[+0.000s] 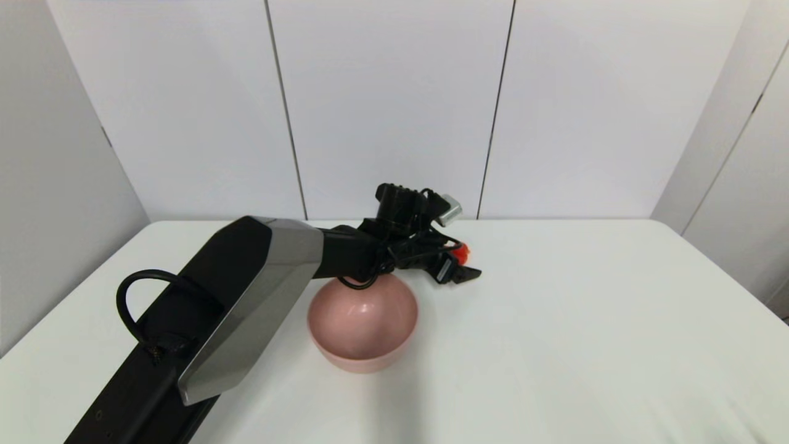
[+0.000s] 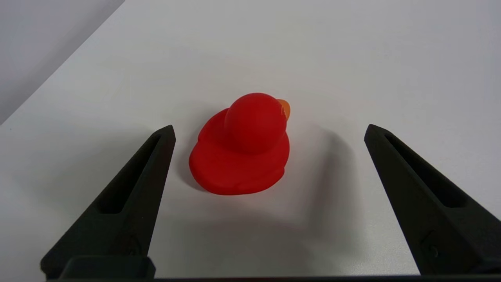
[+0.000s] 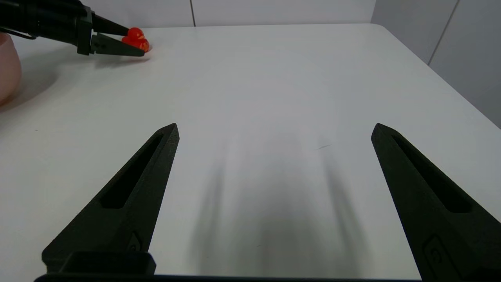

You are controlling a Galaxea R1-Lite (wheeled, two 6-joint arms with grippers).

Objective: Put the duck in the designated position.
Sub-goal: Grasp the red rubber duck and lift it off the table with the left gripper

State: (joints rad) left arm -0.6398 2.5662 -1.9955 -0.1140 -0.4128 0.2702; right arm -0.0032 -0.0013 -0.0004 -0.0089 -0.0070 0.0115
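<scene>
Left wrist view puts the duck [image 2: 240, 150] right where we want it: sitting on the white surface [image 2: 352, 58] between the two black fingers of our left gripper [image 2: 270, 131], with the fingers spread wide apart and touching nothing. The duck lies a little nearer one finger than the other, its orange beak turned away from the wrist, and a clear gap shows on both sides.

From the head view, our left arm reaches out past the pink bowl [image 1: 362, 327], so the bowl sits nearer to us than the gripper, beside the forearm, while the duck shows only as a speck of red at the fingertips [image 1: 459, 250].

We judge the step in hand to be the grasp. To do it well, we should shift the gripper slightly sideways so the duck is centred, ease forward until the round body, not only the tail edge, lies between the pads, keep the fingertips just off the surface, and then close gently; the glossy body may squirt out if pinched too low or off-centre.

Our right gripper [image 3: 274, 131] hangs well apart from the duck over bare surface, its fingers wide apart too, idle.
</scene>
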